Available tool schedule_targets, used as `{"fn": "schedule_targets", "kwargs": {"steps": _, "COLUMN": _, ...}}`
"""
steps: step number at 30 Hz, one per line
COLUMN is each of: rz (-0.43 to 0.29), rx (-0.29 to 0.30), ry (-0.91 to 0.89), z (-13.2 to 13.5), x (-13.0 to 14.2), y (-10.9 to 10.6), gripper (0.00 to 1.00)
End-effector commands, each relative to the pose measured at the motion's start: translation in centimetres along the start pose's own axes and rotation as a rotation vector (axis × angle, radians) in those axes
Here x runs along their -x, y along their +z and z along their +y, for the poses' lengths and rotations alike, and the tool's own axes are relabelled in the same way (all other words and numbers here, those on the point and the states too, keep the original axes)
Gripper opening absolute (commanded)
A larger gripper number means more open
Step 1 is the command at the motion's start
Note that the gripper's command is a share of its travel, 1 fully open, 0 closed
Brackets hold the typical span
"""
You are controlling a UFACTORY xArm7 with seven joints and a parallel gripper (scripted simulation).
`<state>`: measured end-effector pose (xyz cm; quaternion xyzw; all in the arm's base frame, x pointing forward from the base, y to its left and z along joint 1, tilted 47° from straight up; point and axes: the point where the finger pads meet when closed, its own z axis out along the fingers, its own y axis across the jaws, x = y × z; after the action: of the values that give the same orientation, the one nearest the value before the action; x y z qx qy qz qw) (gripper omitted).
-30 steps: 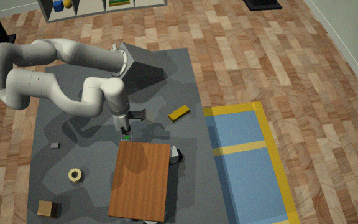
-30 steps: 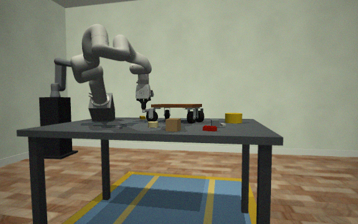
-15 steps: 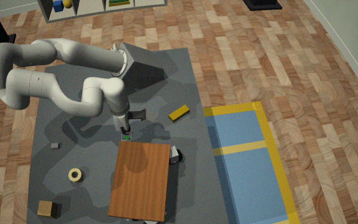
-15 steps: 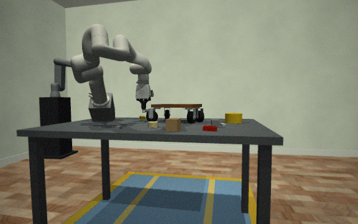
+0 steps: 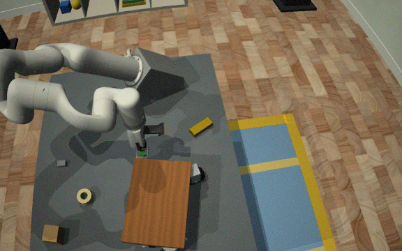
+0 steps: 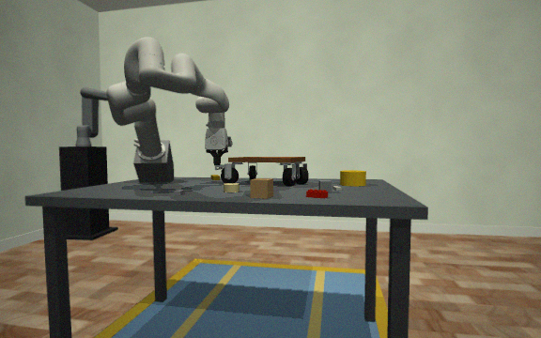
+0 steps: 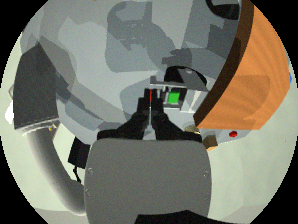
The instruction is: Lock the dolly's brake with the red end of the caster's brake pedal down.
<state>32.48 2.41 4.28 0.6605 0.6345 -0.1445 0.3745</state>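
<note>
Top view: the dolly [image 5: 159, 202] [image 6: 267, 160] [image 7: 250, 75] is placed on the table [image 5: 110, 216] [image 6: 224, 205] [image 7: 85, 30]. At its arm-side corner the brake pedal [image 5: 142, 153] [image 6: 219, 167] [image 7: 173, 97] is seen with its green part exposed. The gripper [image 5: 141, 146] [image 6: 217, 165] [image 7: 150, 96] is located over the pedal's outer end.

Exterior view: the dolly is carried on casters, so easy rolling under side load should be expected. The fingertips are positioned at pedal height, beside the dolly's deck; contact cannot be confirmed.

Wrist view: the jaws are closed with nothing held. A thin red strip is visible at the fingertips, beside the green part. A small, stiff pedal is to be assumed; no grasp is needed. Force should be applied straight down on the red end, since any sideways push could shift or turn the dolly.
</note>
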Motion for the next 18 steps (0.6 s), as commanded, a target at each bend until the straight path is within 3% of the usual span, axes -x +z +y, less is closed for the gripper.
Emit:
{"fn": "schedule_targets", "kwargs": {"steps": 1, "rz": 0.002, "rx": 0.003, "ry": 0.0, "z": 0.09, "x": -0.08, "y": 0.06, "gripper": 0.0}}
{"fn": "schedule_targets", "kwargs": {"steps": 18, "rz": 0.002, "rx": 0.003, "ry": 0.0, "z": 0.09, "x": -0.08, "y": 0.72, "gripper": 0.0}}
